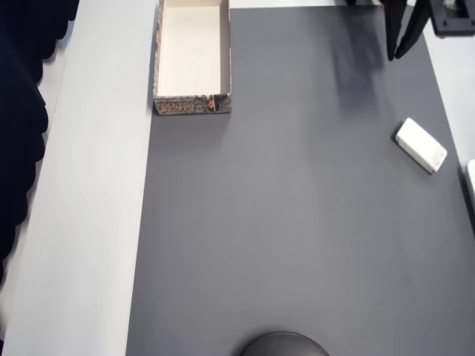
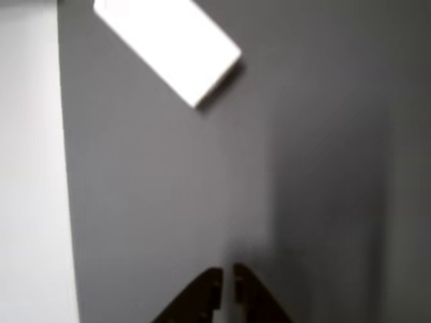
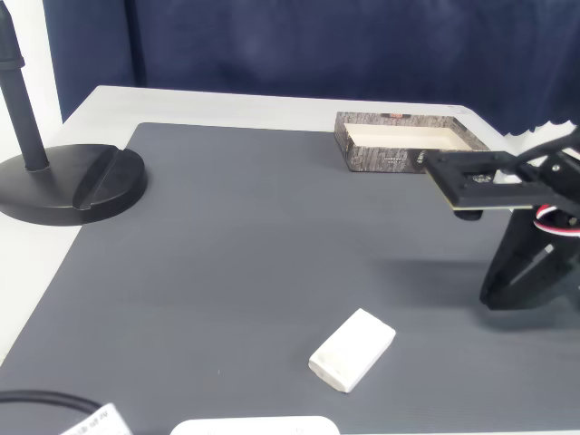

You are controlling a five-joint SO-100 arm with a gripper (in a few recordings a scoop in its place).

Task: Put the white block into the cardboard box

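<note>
Grey mat (image 1: 282, 222) on the table: white block (image 1: 421, 145) lying free near its right edge in the overhead view; cardboard box (image 1: 193, 106) well apart, top left, empty. Pincer (image 2: 227, 282) nearly clenched, grasping nothing. We judge the approach in hand; next, open over the block.

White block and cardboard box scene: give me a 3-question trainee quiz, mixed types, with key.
1. True or false: the white block lies inside the cardboard box.
2. Multiple choice: the block rests on A) the grey mat B) the black stand base C) the box rim.
3. Fill in: in the wrist view the gripper fingers are nearly ____ with nothing between them.

Key: 1 false; 2 A; 3 closed.
</note>
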